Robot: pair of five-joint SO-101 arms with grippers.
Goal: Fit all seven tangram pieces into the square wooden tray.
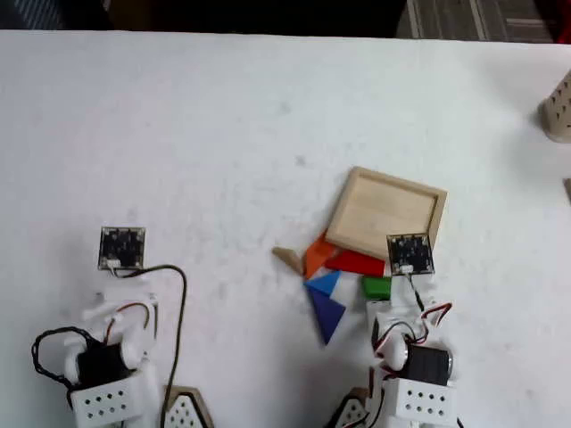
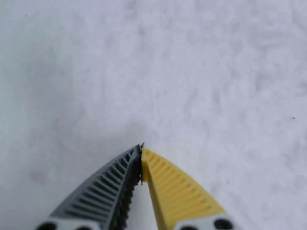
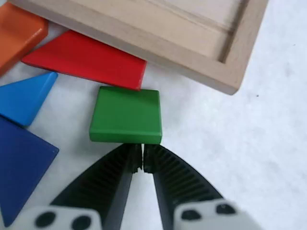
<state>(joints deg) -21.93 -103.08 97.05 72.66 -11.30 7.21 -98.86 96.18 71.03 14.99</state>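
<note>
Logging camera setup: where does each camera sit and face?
High view: overhead, looking down on table, left arm, right arm, wooden tray.
Left wrist view: on left wrist, facing table past shut left gripper.
Right wrist view: on right wrist, facing green square past shut right gripper.
Shared: high and right wrist views show wooden tray, green square.

A white table (image 1: 178, 134) fills the frame, and a square wooden tray (image 1: 384, 209) sits turned at an angle right of centre, its lower edge overlapping an orange piece (image 1: 317, 254) and a red piece (image 1: 357, 262). Below these lie a green square (image 1: 376, 287), a light blue triangle (image 1: 325, 282) and a dark blue triangle (image 1: 327, 312), with a tan piece (image 1: 288, 259) just left of the orange one. A beige perforated object (image 1: 558, 111) stands at the right edge.
</note>
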